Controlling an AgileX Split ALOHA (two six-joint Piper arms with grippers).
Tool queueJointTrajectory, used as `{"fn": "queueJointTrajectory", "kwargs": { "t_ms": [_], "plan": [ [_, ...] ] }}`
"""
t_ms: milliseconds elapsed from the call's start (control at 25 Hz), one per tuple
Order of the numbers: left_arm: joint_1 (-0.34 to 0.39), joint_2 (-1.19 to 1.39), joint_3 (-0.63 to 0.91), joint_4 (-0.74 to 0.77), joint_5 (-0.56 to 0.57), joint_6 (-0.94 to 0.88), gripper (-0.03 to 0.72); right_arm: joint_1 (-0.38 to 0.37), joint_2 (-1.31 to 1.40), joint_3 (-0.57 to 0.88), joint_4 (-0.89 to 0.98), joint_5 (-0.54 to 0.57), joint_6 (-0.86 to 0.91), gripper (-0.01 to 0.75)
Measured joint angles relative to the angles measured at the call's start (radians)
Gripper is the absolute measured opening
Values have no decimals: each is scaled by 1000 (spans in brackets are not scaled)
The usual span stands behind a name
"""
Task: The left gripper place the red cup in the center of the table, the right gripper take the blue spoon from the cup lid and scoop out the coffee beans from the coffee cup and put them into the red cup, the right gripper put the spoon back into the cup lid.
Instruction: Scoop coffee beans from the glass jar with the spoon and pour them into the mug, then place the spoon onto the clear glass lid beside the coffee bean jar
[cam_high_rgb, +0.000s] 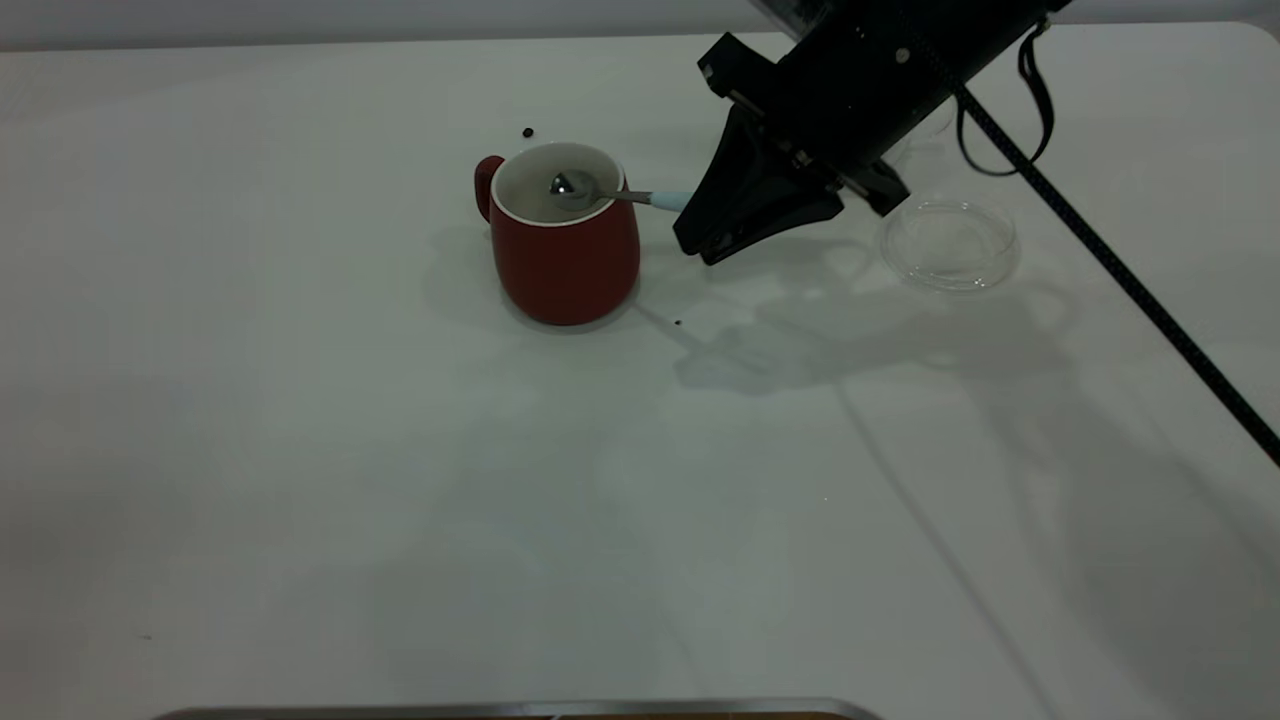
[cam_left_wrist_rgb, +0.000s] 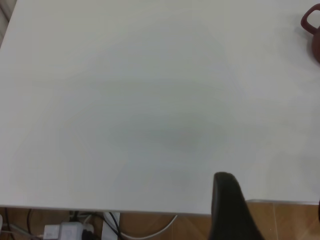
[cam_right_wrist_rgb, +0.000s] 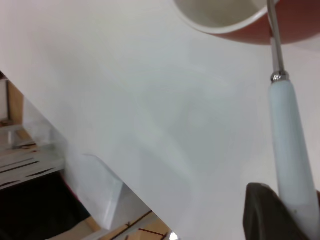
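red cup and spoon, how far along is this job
Done: the red cup stands mid-table. In hand: the right gripper holds the spoon by its pale handle, bowl over the cup's mouth. Left: returning the spoon to the clear lid. Stray beans lie on the table.

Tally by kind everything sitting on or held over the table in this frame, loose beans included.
Red cup: 1
Spoon, held by the right gripper with its bowl over the cup mouth: 1
Clear cup lid: 1
Loose coffee beans on the table, one behind the cup, one in front: 2
Glass coffee cup, mostly hidden behind the right gripper: 1
Total: 6
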Motion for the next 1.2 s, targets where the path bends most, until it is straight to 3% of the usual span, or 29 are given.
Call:
{"fn": "queueJointTrajectory", "kwargs": {
  "t_ms": [640, 960, 1200],
  "plan": [
    [0, 0, 0, 0, 0, 1, 482, -27, -68, 1, -45, 68, 14, 95],
    [0, 0, 0, 0, 0, 1, 482, -143, -217, 28, -48, 117, 14, 95],
    [0, 0, 0, 0, 0, 1, 482, -266, -301, 190, -43, 126, -14, 95]
  ]
}}
